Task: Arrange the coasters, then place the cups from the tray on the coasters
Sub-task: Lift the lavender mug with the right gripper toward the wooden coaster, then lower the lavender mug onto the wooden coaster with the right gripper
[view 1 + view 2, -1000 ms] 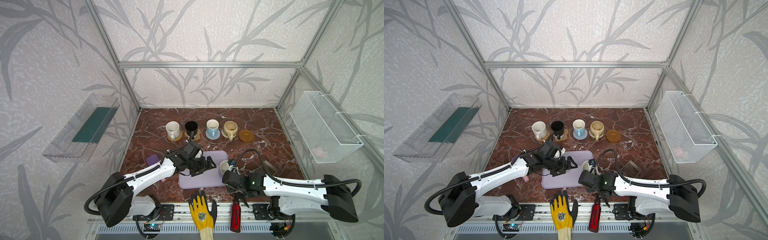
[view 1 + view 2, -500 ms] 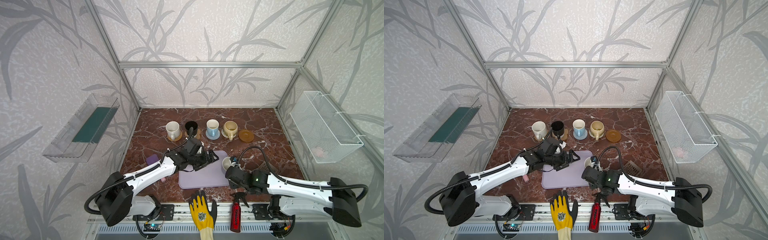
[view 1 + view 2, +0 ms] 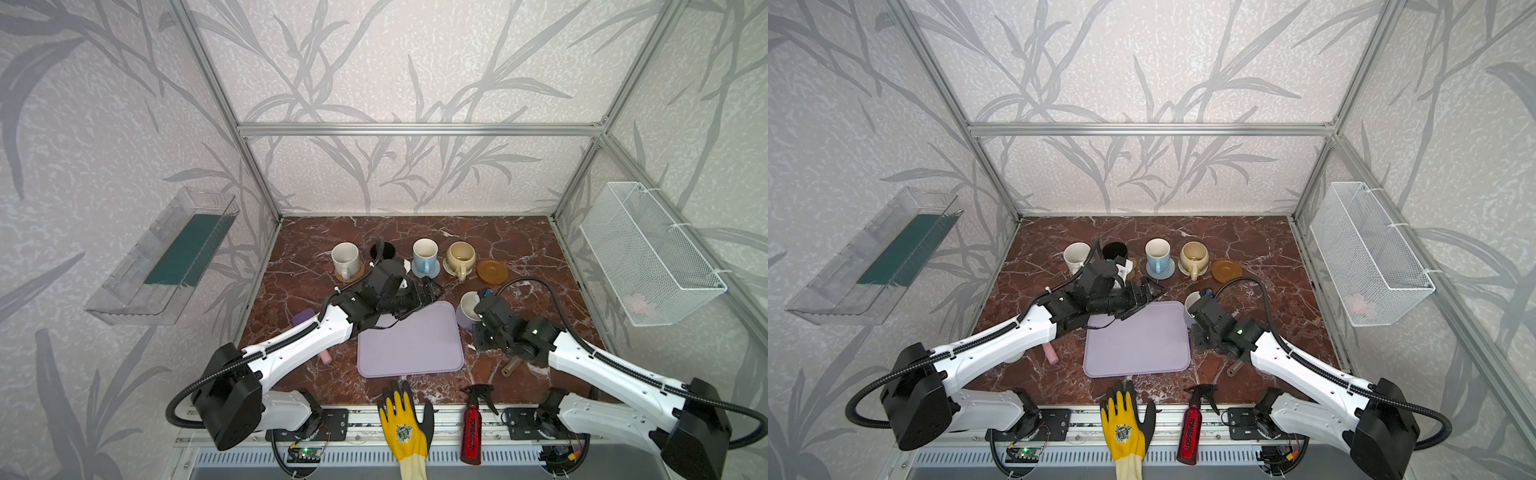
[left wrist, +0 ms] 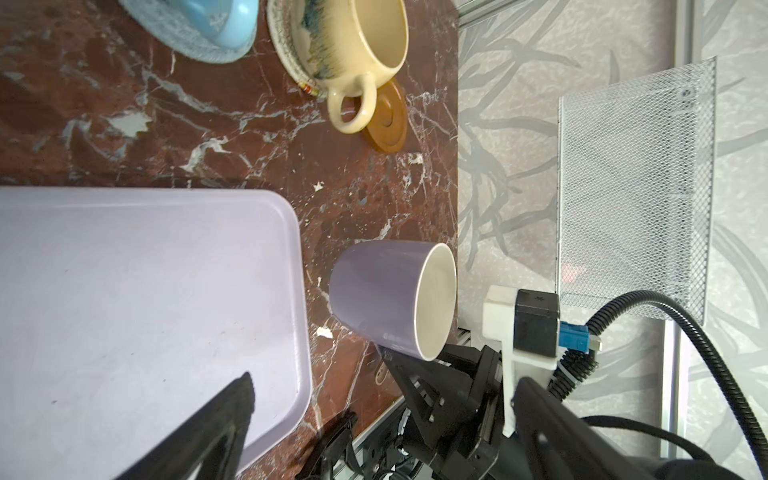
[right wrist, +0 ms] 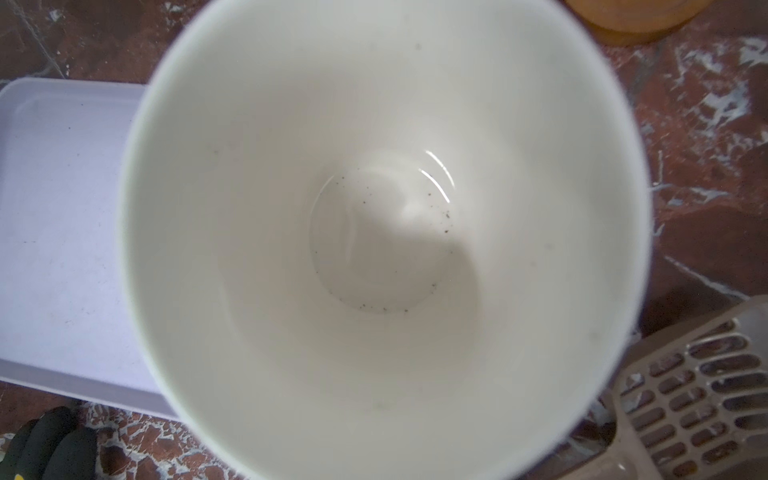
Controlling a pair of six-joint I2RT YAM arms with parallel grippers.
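In both top views a row stands at the back. The white speckled cup is on the orange rattan coaster. The black cup is partly hidden by my left arm. The light blue cup is on the grey-blue coaster, and the beige-yellow cup on the cream coaster. The amber disc coaster is bare. My right gripper is shut on the lavender cup, slightly tilted, just right of the bare lavender tray. My left gripper hangs open over the tray's far edge.
A yellow glove and a red spray bottle lie at the front rail. A pink cylinder and a purple block sit left of the tray. A slotted scoop lies under my right arm.
My left gripper has moved from over the tray's middle to its far edge. My right gripper has carried the lavender cup from the tray's right edge further back and right.
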